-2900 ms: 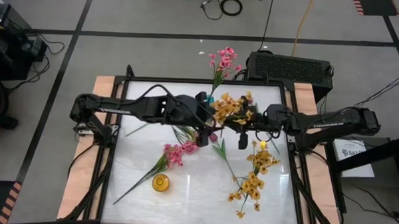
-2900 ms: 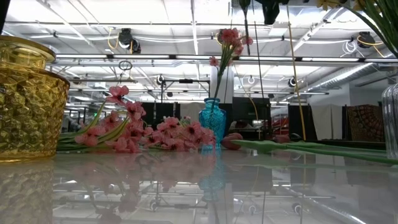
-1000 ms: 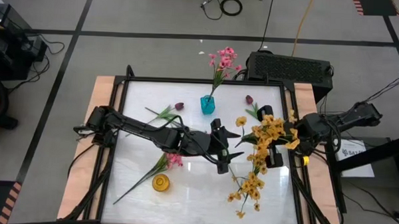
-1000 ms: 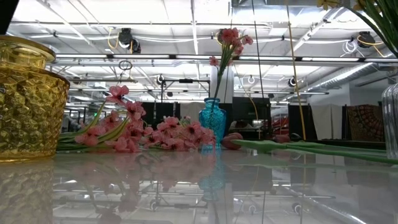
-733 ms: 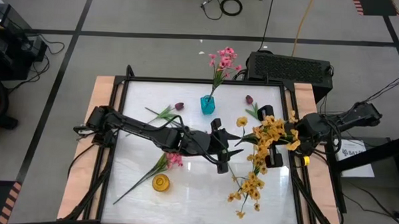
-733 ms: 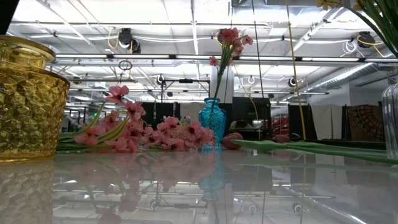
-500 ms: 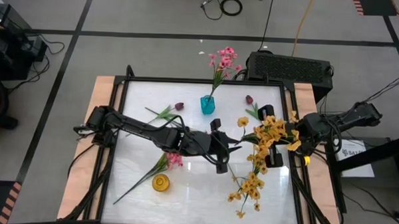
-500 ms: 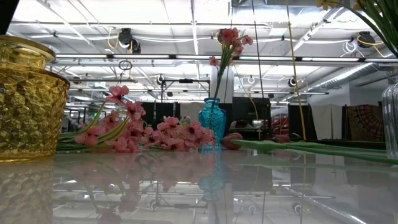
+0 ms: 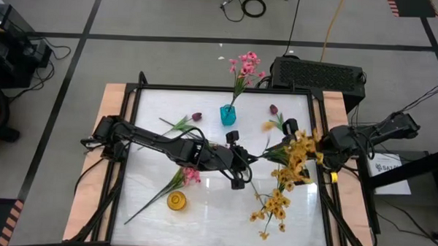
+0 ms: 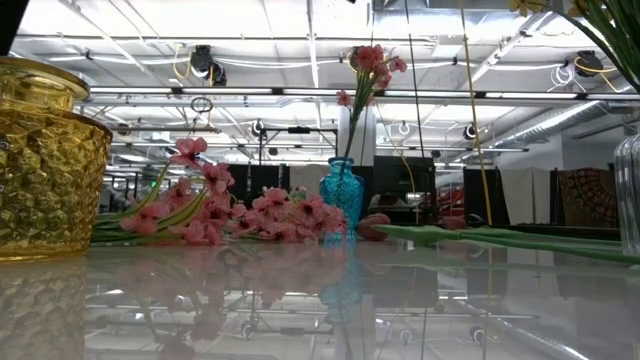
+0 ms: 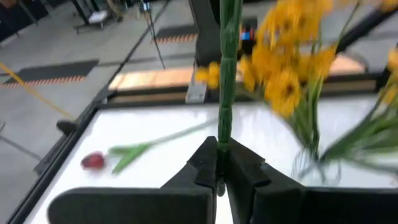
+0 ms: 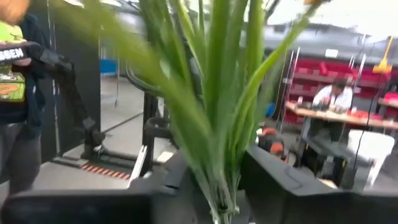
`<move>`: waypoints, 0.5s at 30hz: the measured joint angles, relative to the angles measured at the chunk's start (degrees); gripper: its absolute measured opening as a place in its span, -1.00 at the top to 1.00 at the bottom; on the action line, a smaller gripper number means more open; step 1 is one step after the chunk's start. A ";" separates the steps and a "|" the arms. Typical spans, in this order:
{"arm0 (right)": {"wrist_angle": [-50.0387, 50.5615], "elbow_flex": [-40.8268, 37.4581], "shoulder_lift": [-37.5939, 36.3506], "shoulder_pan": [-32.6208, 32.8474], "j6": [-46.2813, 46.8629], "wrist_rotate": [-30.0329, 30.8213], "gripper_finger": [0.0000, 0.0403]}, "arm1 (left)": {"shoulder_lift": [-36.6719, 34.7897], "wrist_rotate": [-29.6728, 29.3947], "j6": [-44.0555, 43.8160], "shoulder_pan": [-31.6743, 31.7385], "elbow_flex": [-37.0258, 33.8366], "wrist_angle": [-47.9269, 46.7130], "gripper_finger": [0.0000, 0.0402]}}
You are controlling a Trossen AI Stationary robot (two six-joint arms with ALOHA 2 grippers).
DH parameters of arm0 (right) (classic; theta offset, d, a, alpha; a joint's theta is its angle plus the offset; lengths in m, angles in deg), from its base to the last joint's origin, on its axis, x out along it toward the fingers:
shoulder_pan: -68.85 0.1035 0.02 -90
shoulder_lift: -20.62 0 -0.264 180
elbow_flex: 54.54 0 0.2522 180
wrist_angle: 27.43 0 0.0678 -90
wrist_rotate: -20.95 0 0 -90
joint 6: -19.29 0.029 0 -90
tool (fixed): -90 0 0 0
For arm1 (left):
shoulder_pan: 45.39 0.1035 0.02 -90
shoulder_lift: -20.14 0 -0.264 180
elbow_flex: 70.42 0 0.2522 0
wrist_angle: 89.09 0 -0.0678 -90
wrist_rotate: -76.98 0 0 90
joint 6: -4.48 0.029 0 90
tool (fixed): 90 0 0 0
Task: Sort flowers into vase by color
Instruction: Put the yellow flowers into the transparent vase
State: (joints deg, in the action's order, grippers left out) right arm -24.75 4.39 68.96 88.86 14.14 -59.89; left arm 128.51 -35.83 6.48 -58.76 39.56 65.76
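Labels, anything readable?
> Not much. White sheet [image 9: 389, 167] beside the right arm has print too small to read. Black robot arm in front of the person in the right wrist view has white letters, only partly legible.

Counts?
> Three vases: blue vase [image 9: 227, 114], yellow vase [image 9: 175, 202], clear vase [image 10: 628, 195] at the low view's edge. Two pink sprays: one upright in the blue vase [image 9: 244, 65], one lying by the yellow vase [image 9: 188, 175]. Two yellow sprays, three tulip buds [image 9: 196, 116] [image 9: 273, 109] lying flat on the tabletop [image 9: 201, 225].

Held spray, which way?
> Held yellow spray [image 9: 298, 151] sits mid-tabletop, long axis running arm to arm, blossoms toward the right arm. Left gripper [image 11: 217, 152] jaws clenched on its green stem [image 11: 225, 93]. Right gripper [image 12: 221, 180] is in among its leaves; cannot tell its state. Other yellow spray [image 9: 274, 205] stands in the clear vase just beside.
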 joint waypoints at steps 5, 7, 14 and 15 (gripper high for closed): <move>3.46 0.00 -0.72 0.02 1.46 0.05 0.07 | -0.39 0.03 -0.02 0.00 0.00 -3.44 0.90; 3.50 0.00 -0.72 0.00 1.37 -0.01 -0.04 | -0.39 0.04 -0.02 0.00 0.00 -4.13 0.90; 2.23 0.00 -0.74 0.02 0.03 -0.25 -0.17 | -0.39 0.04 -0.04 0.00 0.00 -5.21 0.90; 2.28 0.00 -0.77 0.02 0.00 -0.26 -0.16 | -0.39 0.03 -0.04 0.00 0.00 -5.19 0.90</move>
State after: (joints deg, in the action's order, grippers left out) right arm -22.47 4.39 68.19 88.88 14.14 -60.14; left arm 128.13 -35.79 6.44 -58.76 39.56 60.57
